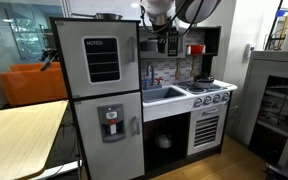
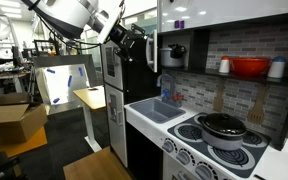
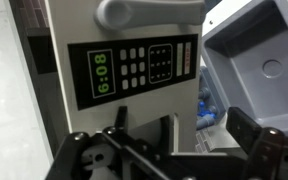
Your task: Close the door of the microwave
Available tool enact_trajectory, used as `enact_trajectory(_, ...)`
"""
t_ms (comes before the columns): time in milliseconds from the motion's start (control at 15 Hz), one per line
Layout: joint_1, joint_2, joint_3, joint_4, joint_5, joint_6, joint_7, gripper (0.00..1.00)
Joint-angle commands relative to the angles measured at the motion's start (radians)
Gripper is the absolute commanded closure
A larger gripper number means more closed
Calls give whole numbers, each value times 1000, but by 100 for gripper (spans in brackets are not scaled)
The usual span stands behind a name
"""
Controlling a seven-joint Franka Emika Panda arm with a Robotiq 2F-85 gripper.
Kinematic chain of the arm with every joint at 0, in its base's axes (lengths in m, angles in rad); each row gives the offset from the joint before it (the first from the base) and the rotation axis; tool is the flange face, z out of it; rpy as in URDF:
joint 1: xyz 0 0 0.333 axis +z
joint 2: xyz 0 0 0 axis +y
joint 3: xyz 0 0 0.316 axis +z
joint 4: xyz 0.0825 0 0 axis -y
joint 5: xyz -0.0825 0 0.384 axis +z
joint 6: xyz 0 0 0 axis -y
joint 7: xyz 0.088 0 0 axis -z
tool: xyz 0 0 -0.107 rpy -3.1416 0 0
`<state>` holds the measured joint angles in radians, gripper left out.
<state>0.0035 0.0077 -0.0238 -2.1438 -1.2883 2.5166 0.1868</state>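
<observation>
Grey plastic fills the wrist view. The door (image 3: 134,75) faces the camera with its long side running up the frame, its keypad and green clock digits turned sideways, and its handle (image 3: 134,12) lying across the top edge. The sink (image 3: 259,60) basin sits at upper right. At the bottom, the gripper (image 3: 169,150) has its fingers spread wide, grasping nothing. An exterior view shows the microwave (image 2: 172,52) at upper centre, a lidded pot (image 2: 222,125) on the stove (image 2: 209,152) at lower right, and a red bowl (image 2: 249,67) above it.
</observation>
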Motion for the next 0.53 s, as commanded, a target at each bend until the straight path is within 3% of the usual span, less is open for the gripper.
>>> enact_trajectory(0,-13,48,-3,59,-9,5,-44,0)
enact_trajectory(467,-25,67,-15,81,-25,9,-44,0)
